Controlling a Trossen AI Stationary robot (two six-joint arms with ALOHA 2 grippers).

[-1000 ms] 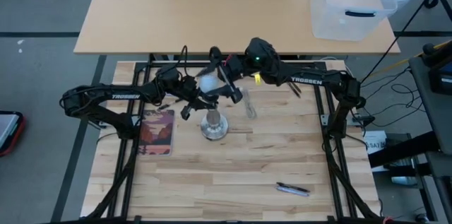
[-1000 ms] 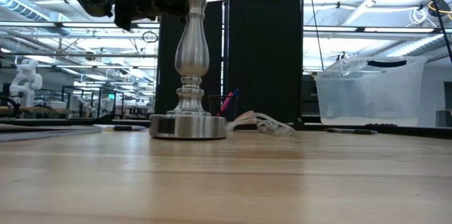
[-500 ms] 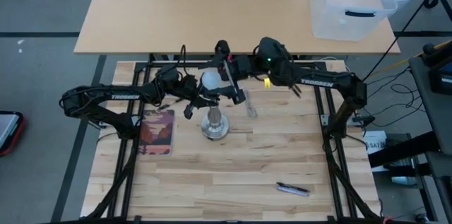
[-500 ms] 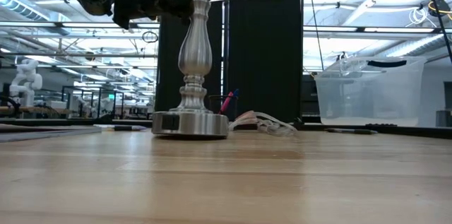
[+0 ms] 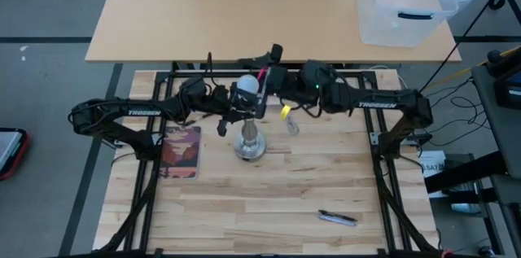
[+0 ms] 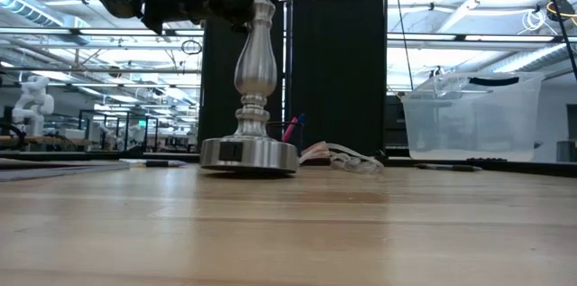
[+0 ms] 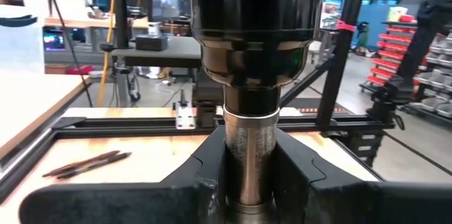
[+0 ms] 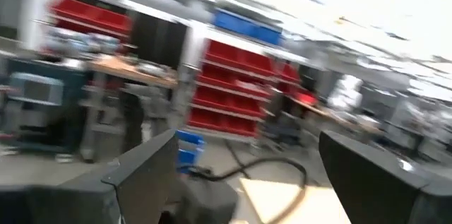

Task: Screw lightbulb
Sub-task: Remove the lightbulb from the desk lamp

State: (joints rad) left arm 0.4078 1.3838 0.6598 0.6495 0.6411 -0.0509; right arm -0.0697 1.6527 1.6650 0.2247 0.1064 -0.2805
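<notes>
Pens (image 5: pixel 337 218) lie nearest the front edge of the wooden surface (image 5: pixel 269 193), well apart from everything else. Farther in, a flat reddish book (image 5: pixel 181 150) rests on the surface's left side, just beside the socket stand (image 6: pixel 251 96), whose round disc foot sits on the wood and whose silvery post rises upright.

At the top of that post the left end effector (image 5: pixel 241 110) is clamped on the stand's neck; in the left wrist view its two dark fingers (image 7: pixel 311 174) press against the silvery post from either side, right under the black socket cup. The lightbulb (image 5: pixel 246 88) sits in the top of the stand, its frosted white globe showing from above, directly over the post. How far its base is threaded into the socket cannot be told.

Just beyond the bulb, toward the far edge, the right end effector (image 5: pixel 273 61) hangs with its fingers spread apart and holding nothing; the right wrist view shows both dark fingers (image 8: pixel 141 167) wide of each other with only the room between them. A small yellow tag (image 5: pixel 286 112) shows below the right arm. Beyond the wooden surface stands a tan table (image 5: pixel 244 14) carrying a clear plastic bin (image 5: pixel 403 6).
</notes>
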